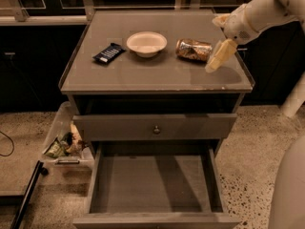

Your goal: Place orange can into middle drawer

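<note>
Nearest, the middle drawer stands pulled out, its grey floor showing, under a shut drawer front with a small round knob. On the cabinet top beyond, the orange can lies on its side, right of a white bowl and a dark blue snack packet. The gripper hovers at the can's right end with its fingers spread, gripping nothing.

The pale arm reaches in from the upper right corner, sloping down to the left. Its gripper hangs at the upper right of the view, its fingers spread wide apart and holding nothing.
</note>
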Robot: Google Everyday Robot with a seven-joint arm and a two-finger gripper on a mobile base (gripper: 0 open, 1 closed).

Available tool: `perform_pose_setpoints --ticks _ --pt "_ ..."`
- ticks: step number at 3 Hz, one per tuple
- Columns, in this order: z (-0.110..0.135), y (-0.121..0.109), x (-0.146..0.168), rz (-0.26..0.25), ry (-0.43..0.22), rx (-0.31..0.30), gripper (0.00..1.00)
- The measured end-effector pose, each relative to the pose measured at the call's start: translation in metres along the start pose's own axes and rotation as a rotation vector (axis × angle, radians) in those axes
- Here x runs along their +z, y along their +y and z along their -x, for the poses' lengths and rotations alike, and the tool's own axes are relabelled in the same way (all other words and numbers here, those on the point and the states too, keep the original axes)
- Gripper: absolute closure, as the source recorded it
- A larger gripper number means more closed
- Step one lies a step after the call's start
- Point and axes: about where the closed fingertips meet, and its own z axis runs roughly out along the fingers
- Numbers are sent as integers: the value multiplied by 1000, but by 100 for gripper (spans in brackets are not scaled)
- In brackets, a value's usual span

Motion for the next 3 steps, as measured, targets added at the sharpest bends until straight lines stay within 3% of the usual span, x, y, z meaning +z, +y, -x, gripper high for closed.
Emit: perform_pose_setpoints --ticks 1,2,3 --pt "-12 -3 18 -10 -26 128 0" --pt "-15 -7 39 2 -72 196 0" --pt "-11 -14 48 8 -118 223 0"
